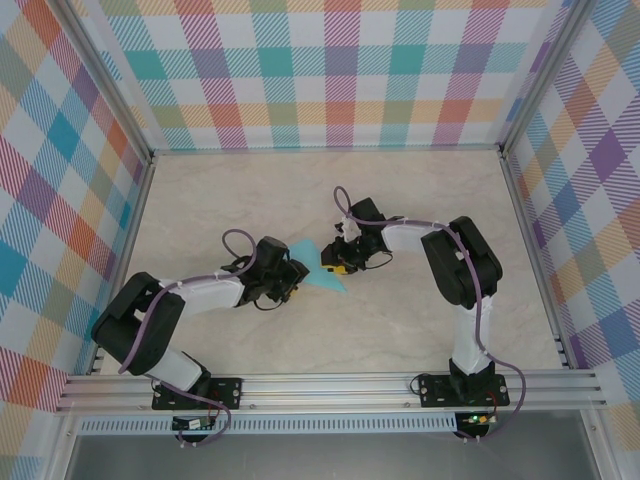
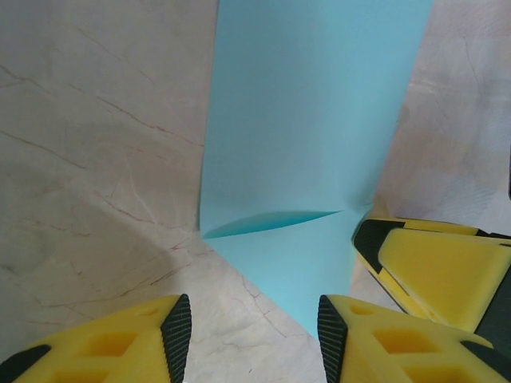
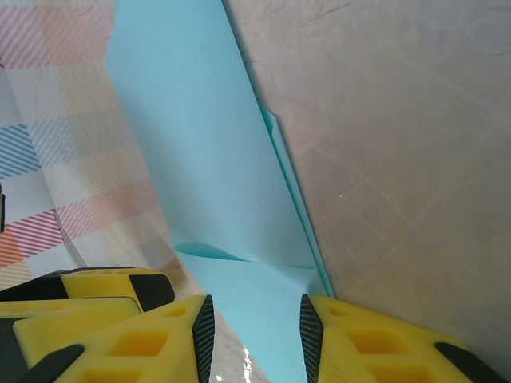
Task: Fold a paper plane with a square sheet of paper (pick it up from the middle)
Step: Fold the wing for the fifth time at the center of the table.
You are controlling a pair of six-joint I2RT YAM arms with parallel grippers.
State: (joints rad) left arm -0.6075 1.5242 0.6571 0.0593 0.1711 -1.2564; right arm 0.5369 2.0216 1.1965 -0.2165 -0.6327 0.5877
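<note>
Left gripper: yellow foam-padded jaws stand apart, with a pointed corner of the turquoise sheet of paper lying between them. Right gripper: jaws likewise parted astride the sheet, not clamped. The sheet is thin and smooth, with one crease bulging (a shallow pocket). The top view places it mid-frame on the marbled table. The right wrist view adds the plaid wall.

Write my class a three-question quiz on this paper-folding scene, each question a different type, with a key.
1. True or false: both the left end effector and the right end effector are at the turquoise paper.
2. The table looks like: A wood, B pale marble, C green felt.
3. Fill in: the walls are ____-patterned.
Key: 1 true; 2 B; 3 checked.
</note>
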